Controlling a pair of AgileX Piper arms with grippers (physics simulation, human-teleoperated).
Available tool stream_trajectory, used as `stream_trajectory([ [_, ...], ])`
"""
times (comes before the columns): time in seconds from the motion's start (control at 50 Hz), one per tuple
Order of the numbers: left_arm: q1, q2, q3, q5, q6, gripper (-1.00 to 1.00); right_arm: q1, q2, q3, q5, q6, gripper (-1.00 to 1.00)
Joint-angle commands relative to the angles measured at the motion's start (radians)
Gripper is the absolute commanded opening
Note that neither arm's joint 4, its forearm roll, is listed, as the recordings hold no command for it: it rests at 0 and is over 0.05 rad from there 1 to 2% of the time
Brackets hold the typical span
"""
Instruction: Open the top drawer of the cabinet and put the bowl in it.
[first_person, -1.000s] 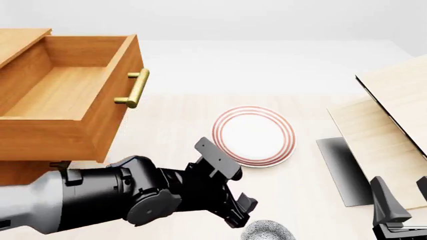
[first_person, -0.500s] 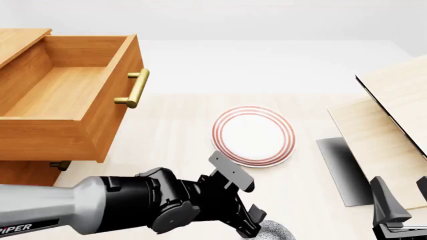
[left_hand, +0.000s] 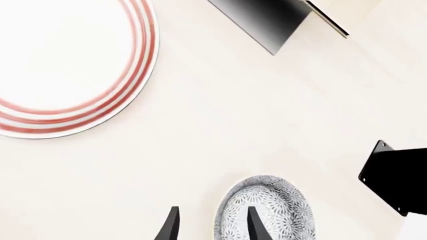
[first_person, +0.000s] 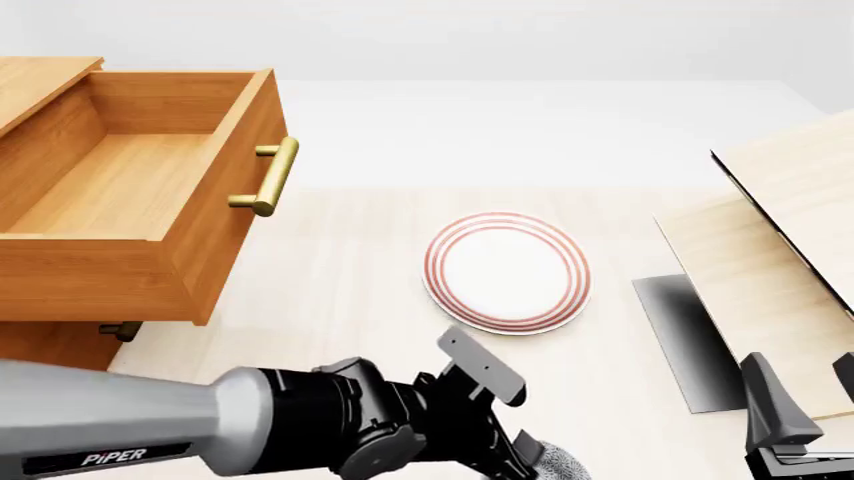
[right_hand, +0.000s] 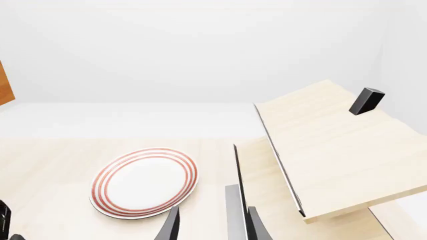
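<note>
Left end effector (left_hand: 210, 227) open, no finger inside the speckled bowl (left_hand: 267, 210) yet; top drawer (first_person: 134, 200) open.

Orange-brown top drawer (first_person: 134, 200) with brass handle (first_person: 271, 178), grey-blue speckled bowl (left_hand: 268, 211), white red-ringed plate (first_person: 507, 271).

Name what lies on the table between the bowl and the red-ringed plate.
Nothing: in the left wrist view, only bare pale tabletop separates the bowl from the plate.
</note>
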Motion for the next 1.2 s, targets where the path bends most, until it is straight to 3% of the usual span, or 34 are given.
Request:
stream_trajectory([
  [0.02, -0.021, 0.043, -0.018, -0.015, -0.021, 1.00, 0.000, -0.001, 0.001, 0.000, 0.000, 1.00],
  [1.1, -0.081, 0.211, -0.047, -0.102, -0.115, 1.00, 0.000, -0.001, 0.001, 0.000, 0.000, 1.00],
  [1.12, -0.081, 0.209, -0.046, -0.103, -0.116, -1.00, 0.000, -0.001, 0.001, 0.000, 0.000, 1.00],
  [1.2, -0.080, 0.197, -0.040, -0.103, -0.118, -1.00, 0.000, -0.001, 0.001, 0.000, 0.000, 1.00],
])
